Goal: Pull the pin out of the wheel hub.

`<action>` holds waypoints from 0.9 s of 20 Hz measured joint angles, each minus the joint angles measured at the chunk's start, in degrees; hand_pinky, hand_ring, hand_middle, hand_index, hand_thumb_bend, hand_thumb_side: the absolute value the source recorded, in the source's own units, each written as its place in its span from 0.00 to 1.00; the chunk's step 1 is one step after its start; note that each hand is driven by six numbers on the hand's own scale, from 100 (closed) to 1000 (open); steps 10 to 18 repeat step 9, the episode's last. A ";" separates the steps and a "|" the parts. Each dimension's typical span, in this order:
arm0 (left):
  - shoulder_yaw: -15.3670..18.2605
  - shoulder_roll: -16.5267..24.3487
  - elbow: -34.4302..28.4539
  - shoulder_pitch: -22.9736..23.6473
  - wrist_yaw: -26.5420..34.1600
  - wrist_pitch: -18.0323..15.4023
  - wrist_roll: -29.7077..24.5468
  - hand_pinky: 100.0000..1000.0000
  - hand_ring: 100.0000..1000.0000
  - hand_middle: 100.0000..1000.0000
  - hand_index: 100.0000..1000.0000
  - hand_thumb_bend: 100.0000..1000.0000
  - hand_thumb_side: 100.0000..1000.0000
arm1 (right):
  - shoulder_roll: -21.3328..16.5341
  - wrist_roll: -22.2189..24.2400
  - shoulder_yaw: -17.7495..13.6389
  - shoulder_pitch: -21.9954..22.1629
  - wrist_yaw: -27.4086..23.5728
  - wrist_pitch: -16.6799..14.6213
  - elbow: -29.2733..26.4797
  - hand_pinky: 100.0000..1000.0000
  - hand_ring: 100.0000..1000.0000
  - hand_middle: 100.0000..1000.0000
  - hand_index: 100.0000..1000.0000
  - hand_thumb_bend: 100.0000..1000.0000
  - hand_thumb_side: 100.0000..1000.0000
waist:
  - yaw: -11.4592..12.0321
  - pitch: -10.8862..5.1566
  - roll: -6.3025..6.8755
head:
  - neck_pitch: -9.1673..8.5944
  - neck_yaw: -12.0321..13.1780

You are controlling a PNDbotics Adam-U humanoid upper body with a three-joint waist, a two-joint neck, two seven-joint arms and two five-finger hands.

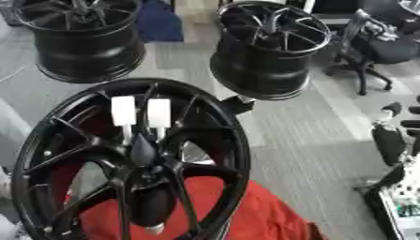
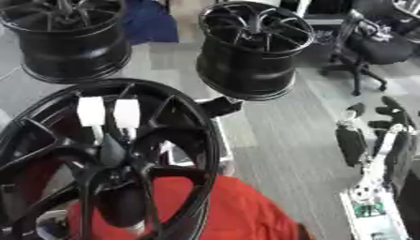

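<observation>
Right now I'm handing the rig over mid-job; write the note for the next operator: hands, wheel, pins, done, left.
Right hand: at the right edge, black fingers relaxed, holding nothing, well away from the wheel.
Left hand: not in view.
Large black spoked wheel hub: nearest the camera, over a red cloth.
Two white block-shaped pin handles: side by side, standing out of the hub just above its centre.
Done: nothing visible; both pins appear seated.
Left: reach in, grasp a pin, pull it out.
Two other black wheels sit behind, untouched.

A workshop-like office floor: black wheel rims [image 1: 271,47] are raised above grey carpet [image 1: 311,140] beside an office chair [image 1: 377,44].
</observation>
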 measured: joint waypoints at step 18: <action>-0.37 -0.45 0.09 0.03 -0.32 -0.31 -0.79 0.50 0.46 0.52 0.74 0.00 0.74 | 0.82 2.26 3.48 -2.51 -0.51 -3.31 0.00 0.56 0.53 0.63 0.81 0.00 0.38 | -0.35 0.21 0.33 | 0.00 5.13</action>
